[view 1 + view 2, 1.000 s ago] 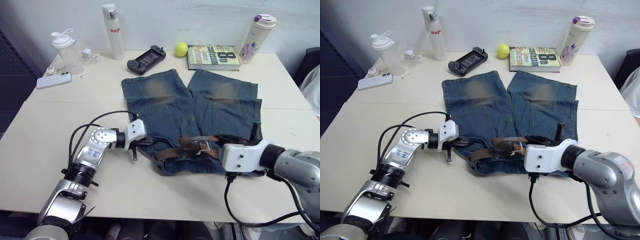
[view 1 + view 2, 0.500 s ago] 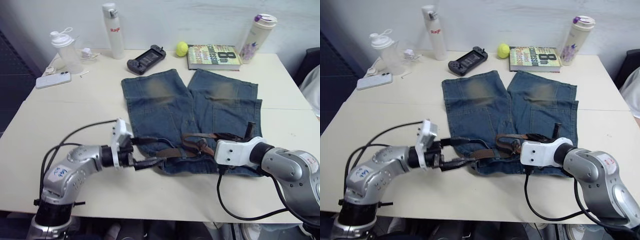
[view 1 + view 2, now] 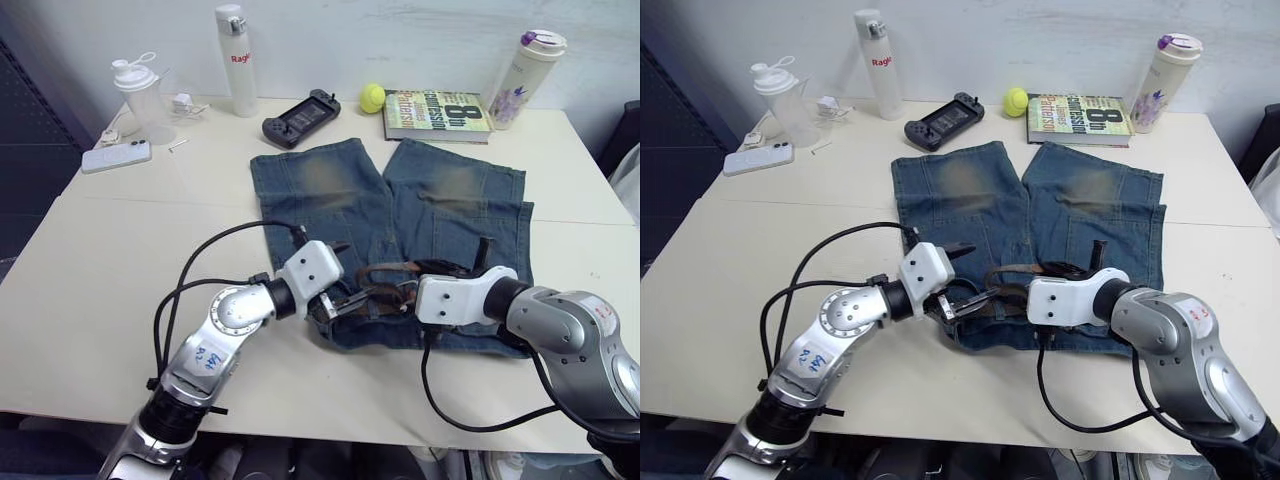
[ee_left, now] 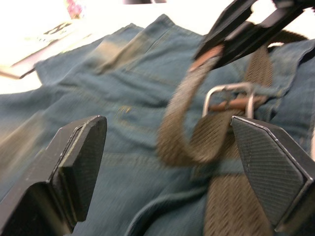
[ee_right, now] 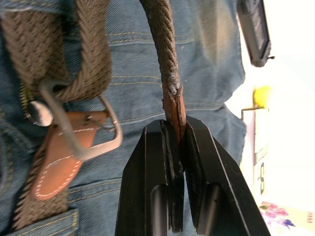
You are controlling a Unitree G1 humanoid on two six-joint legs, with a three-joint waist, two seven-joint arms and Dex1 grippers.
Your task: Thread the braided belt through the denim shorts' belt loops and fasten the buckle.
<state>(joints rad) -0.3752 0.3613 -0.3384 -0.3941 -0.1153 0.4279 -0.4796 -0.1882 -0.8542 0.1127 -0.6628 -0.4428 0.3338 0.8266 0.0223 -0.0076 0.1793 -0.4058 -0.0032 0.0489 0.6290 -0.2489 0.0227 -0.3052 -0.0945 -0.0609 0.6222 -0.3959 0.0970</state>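
From the head camera, the denim shorts (image 3: 395, 225) lie flat on the table (image 3: 90, 270), legs toward the far edge, waistband near; the braided belt (image 3: 385, 272) runs along the waistband between the left gripper (image 3: 338, 303) and the right gripper (image 3: 1072, 270). In the left wrist view, the left gripper's fingers (image 4: 78, 157) stand wide apart above the denim, the belt looped between them by the silver buckle (image 4: 230, 96). In the right wrist view, the right gripper is clamped on the belt's leather tip, beside the buckle.
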